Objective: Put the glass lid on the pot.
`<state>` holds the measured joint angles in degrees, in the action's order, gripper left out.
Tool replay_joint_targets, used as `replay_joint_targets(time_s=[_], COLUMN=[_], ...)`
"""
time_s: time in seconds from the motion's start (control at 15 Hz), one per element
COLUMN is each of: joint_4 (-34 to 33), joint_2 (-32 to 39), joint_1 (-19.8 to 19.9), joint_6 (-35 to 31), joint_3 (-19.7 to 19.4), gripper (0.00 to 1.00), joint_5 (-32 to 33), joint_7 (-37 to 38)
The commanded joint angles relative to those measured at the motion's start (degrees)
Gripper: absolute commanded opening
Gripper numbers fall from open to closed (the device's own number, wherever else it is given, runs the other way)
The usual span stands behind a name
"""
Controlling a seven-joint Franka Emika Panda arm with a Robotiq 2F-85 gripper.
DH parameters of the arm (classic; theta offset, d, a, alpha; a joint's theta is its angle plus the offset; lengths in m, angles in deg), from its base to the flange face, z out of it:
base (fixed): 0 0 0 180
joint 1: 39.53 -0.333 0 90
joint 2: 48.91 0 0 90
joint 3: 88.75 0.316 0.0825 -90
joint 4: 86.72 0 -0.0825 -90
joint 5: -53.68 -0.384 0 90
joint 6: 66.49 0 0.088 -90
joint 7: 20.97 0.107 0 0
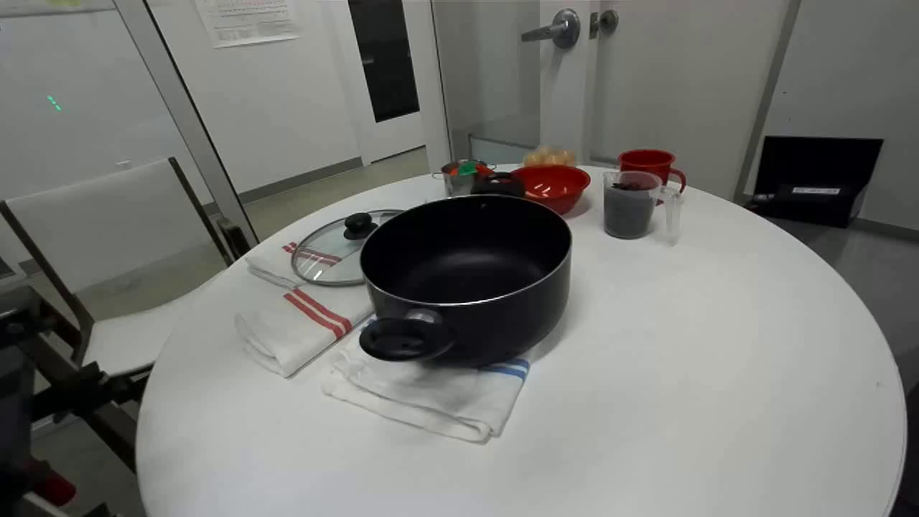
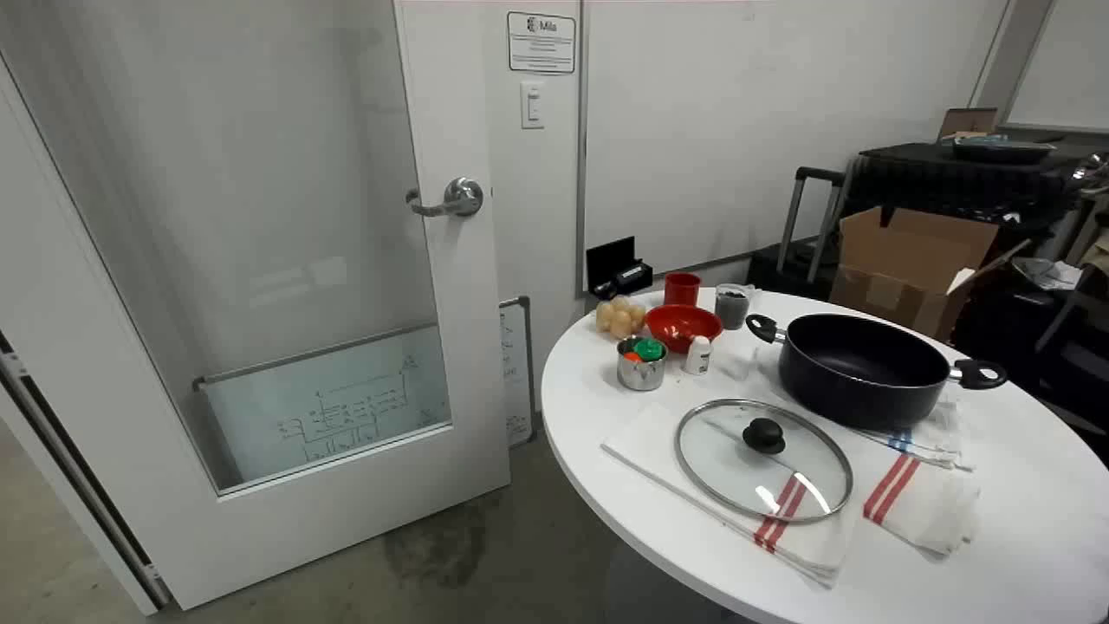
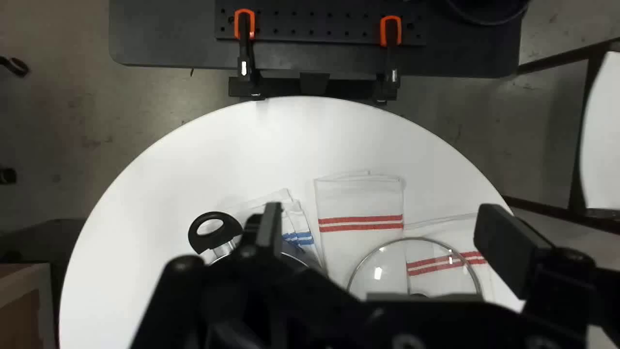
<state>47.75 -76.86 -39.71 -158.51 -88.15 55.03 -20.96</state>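
The glass lid (image 2: 732, 459) lies flat on white red-striped towels, its black knob (image 2: 764, 435) facing up. It also shows in an exterior view (image 1: 327, 253), partly behind the pot, and in the wrist view (image 3: 387, 274), where my gripper body hides its lower part. The black pot (image 1: 495, 323) stands upright and uncovered on a blue-striped towel beside the lid; it also shows in an exterior view (image 2: 853, 390). In the wrist view mainly one pot handle (image 3: 213, 232) shows. My gripper (image 3: 385, 237) is open and empty, fingers wide apart, seen above the towels and lid. Neither exterior view shows it.
A red bowl (image 2: 684, 326), small metal pot (image 2: 642, 368), white bottle (image 2: 698, 355), measuring cup (image 1: 629, 208), red mug (image 1: 648, 164) and egg-like items (image 2: 620, 317) stand together on the round white table (image 1: 689, 402). A dark clamped bench (image 3: 315, 53) borders the table.
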Motion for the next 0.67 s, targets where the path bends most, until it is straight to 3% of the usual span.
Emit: replay_joint_targets(time_s=[0.0,0.6], joint_4=[-0.11,0.00], joint_2=[0.03,1.42], joint_1=[-0.09,-0.37], joint_6=[0.08,-1.78], joint_3=[-0.06,-0.08], gripper=[1.00,1.00], joint_5=[0.01,0.43], joint_7=[0.04,-1.15])
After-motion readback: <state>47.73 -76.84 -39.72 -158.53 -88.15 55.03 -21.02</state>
